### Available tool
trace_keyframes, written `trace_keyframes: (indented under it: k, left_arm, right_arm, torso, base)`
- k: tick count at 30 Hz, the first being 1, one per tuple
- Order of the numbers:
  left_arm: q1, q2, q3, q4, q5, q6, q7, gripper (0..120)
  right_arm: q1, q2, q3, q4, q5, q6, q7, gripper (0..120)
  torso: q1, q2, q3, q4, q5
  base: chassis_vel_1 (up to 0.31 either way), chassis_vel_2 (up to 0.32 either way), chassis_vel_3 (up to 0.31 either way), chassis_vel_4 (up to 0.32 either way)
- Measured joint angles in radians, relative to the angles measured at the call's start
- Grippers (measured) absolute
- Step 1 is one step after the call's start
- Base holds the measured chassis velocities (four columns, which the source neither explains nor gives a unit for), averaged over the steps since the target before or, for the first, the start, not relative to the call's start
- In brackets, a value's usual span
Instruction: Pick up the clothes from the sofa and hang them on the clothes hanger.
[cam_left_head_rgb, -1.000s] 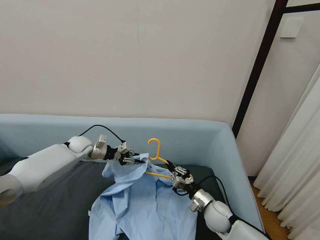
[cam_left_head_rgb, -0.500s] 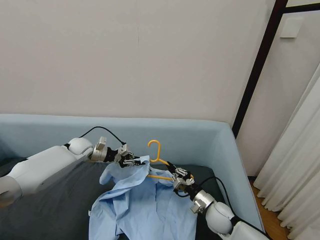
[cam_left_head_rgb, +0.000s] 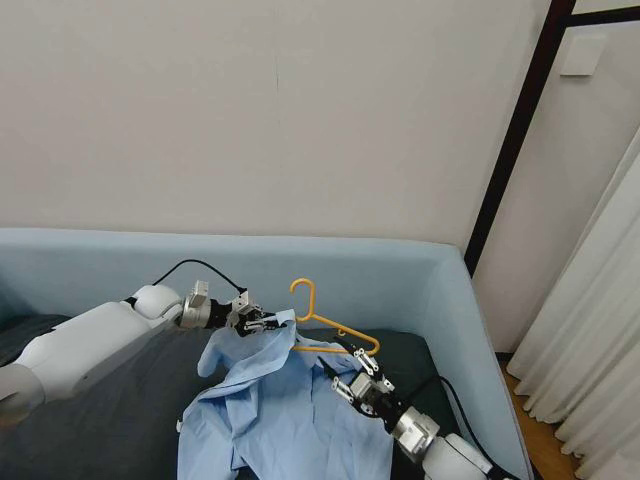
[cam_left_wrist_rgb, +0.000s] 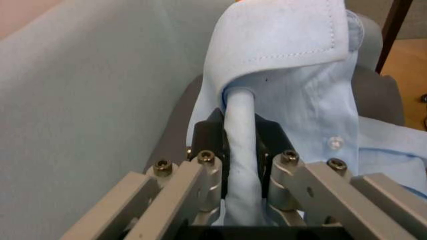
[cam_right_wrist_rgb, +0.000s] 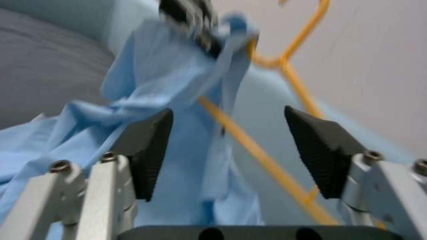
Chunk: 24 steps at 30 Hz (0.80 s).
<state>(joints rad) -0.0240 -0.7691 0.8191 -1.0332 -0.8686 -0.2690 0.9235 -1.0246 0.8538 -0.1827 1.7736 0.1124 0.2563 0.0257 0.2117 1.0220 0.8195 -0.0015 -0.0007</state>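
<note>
A light blue shirt (cam_left_head_rgb: 285, 415) lies crumpled on the sofa's dark seat, with its collar lifted. My left gripper (cam_left_head_rgb: 256, 322) is shut on a fold of that collar (cam_left_wrist_rgb: 241, 150), near the sofa back. An orange hanger (cam_left_head_rgb: 312, 302) stands with its hook up; one arm runs under the collar, the other sticks out to the right. My right gripper (cam_left_head_rgb: 360, 386) hangs open just below the hanger's right arm, apart from it. In the right wrist view its open fingers (cam_right_wrist_rgb: 148, 150) frame the hanger (cam_right_wrist_rgb: 293, 75) and the shirt (cam_right_wrist_rgb: 160, 95).
The sofa has a pale blue backrest (cam_left_head_rgb: 120, 262) and right armrest (cam_left_head_rgb: 470, 340) around a dark grey seat (cam_left_head_rgb: 110, 420). A bare wall rises behind. A dark door frame (cam_left_head_rgb: 510, 150) and white curtains (cam_left_head_rgb: 590, 350) stand to the right.
My right gripper has let go of the hanger, opened and drawn back downward. The left gripper still holds the collar and has shifted slightly left; the hanger now rests in the shirt.
</note>
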Motion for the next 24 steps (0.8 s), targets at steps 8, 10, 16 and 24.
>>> trace_keyframes:
  k: [8,10,16,24]
  left_arm:
    - [0.007,0.027,-0.005,-0.060,-0.006,-0.017,-0.021,7]
    - [0.007,0.036,-0.004,-0.077,-0.006,-0.017,-0.021,7]
    - [0.016,0.051,-0.003,-0.104,0.004,-0.022,-0.018,7]
    - [0.032,0.063,-0.012,-0.127,0.011,-0.025,-0.017,7]
  right_arm:
    - [0.058,0.060,-0.007,-0.245,0.271,-0.033,-0.082,94]
    - [0.104,0.090,-0.015,-0.312,0.324,-0.042,-0.098,99]
    - [0.240,0.169,-0.040,-0.497,0.395,-0.068,-0.116,100]
    - [0.299,0.229,-0.054,-0.619,0.391,-0.077,-0.135,94]
  torso:
    - [0.000,0.000,0.000,0.0003,0.0003]
    - [0.000,0.000,0.000,0.0007,0.0004]
    - [0.000,0.000,0.000,0.0006,-0.0001]
    - [0.000,0.000,0.000,0.0003,0.0001]
  base:
    - [0.000,0.000,0.000,0.000]
    - [0.000,0.000,0.000,0.000]
    - [0.000,0.000,0.000,0.000]
    - [0.000,0.000,0.000,0.000]
